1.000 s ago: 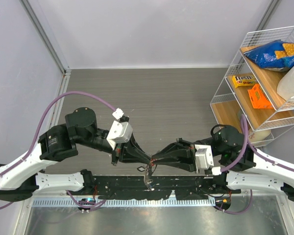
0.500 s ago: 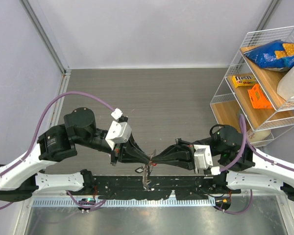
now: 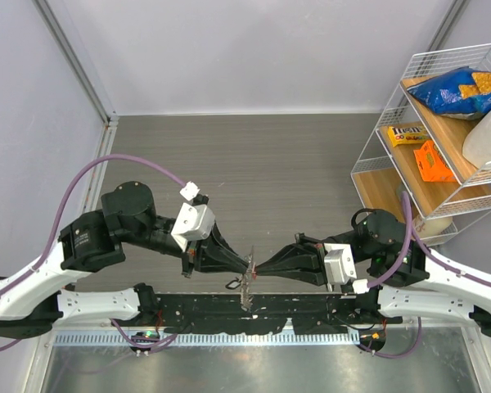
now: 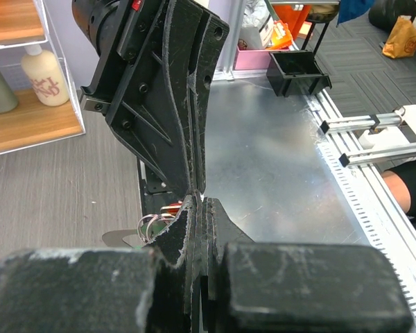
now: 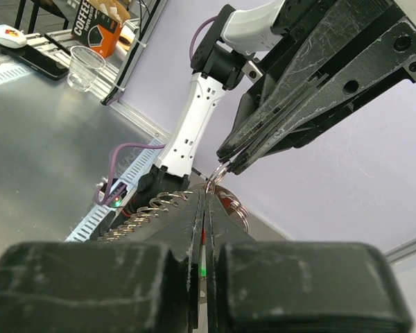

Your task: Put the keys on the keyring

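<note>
Your left gripper [image 3: 247, 265] is clamped shut. From above, its tip meets the tip of your right gripper [image 3: 259, 268], also shut, nose to nose above the near edge of the table [image 3: 295, 164]. The keyring [image 3: 245, 288] hangs just below that meeting point, its silver strip dangling toward the black rail between the arm bases. A wire shelf [image 3: 368, 164] stands well apart at the right.

From your left wrist, the left gripper [image 4: 198, 205] shows its two fingers pressed flat together with no gap. The right gripper [image 4: 194, 189] comes down from above and touches its tip. Thin loops of the keyring [image 4: 150, 226] stick out just left of the closed fingers, with a red key [image 4: 170, 206] beside them.

From your right wrist, the right gripper [image 5: 204, 195] is also pressed tight, but you cannot tell what sits between its pads. The left gripper [image 5: 227, 165] reaches in from the upper right and pinches the wire of the keyring [image 5: 216, 175] at its tip. The red key [image 5: 226, 202] hangs just right of your fingers, against another loop of wire.
</note>
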